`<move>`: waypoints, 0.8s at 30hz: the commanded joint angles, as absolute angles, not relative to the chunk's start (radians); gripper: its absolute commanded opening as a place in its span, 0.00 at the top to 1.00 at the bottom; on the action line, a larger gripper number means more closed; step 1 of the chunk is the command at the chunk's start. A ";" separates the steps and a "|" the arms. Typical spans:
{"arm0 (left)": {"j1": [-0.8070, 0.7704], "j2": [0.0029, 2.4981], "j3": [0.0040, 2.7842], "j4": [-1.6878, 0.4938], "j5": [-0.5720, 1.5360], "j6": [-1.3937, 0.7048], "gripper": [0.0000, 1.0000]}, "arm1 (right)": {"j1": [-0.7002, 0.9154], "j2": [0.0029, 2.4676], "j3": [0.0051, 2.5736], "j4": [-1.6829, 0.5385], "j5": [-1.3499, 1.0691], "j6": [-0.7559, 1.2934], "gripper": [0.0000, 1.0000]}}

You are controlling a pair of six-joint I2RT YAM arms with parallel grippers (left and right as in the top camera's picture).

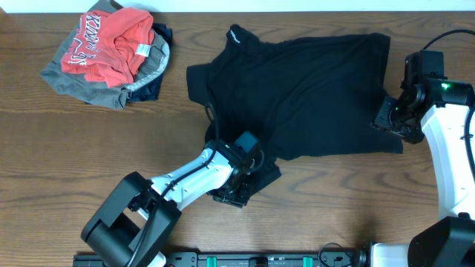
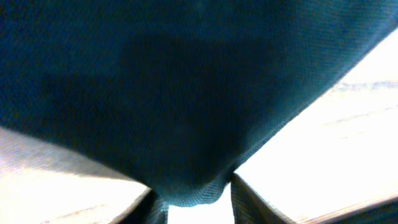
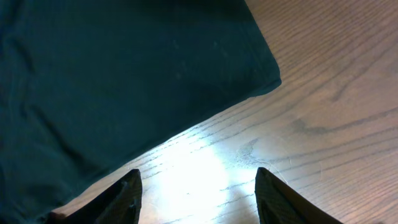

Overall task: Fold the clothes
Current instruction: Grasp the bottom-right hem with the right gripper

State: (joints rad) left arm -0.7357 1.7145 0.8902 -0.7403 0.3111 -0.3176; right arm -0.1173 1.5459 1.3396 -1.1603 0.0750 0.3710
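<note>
A black T-shirt (image 1: 312, 89) lies spread on the wooden table, collar at the left side. My left gripper (image 1: 241, 185) is at its near-left corner, where the cloth is bunched. In the left wrist view the dark fabric (image 2: 186, 93) fills the frame and bulges between the fingers (image 2: 193, 199), which are closed on it. My right gripper (image 1: 390, 119) is at the shirt's near-right corner. In the right wrist view its fingers (image 3: 196, 193) are wide apart and empty over bare wood, just off the shirt's edge (image 3: 112, 74).
A pile of clothes (image 1: 111, 52) in red, grey and dark blue sits at the far left of the table. Bare wood (image 1: 349, 200) shows along the near side and on the left. The table's far edge runs just behind the shirt.
</note>
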 commanded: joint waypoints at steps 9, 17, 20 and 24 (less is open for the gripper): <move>-0.702 1.743 0.891 -0.779 0.295 -0.327 0.94 | -0.123 1.543 1.332 -1.159 0.070 0.362 0.46; -0.569 1.665 1.052 -0.925 0.295 -0.325 0.94 | -0.124 1.543 1.323 -1.198 0.071 0.345 0.44; -0.535 1.605 1.074 -0.942 0.295 -0.311 0.94 | -0.125 1.543 1.296 -1.196 0.072 0.335 0.43; -0.505 1.530 1.074 -0.948 0.294 -0.307 0.94 | -0.137 1.543 1.211 -1.142 0.075 0.335 0.42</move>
State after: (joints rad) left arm -0.5224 1.5776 1.0561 -0.9394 0.3069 -0.3161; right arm -0.1207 1.5452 1.2617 -1.1584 0.0746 0.3531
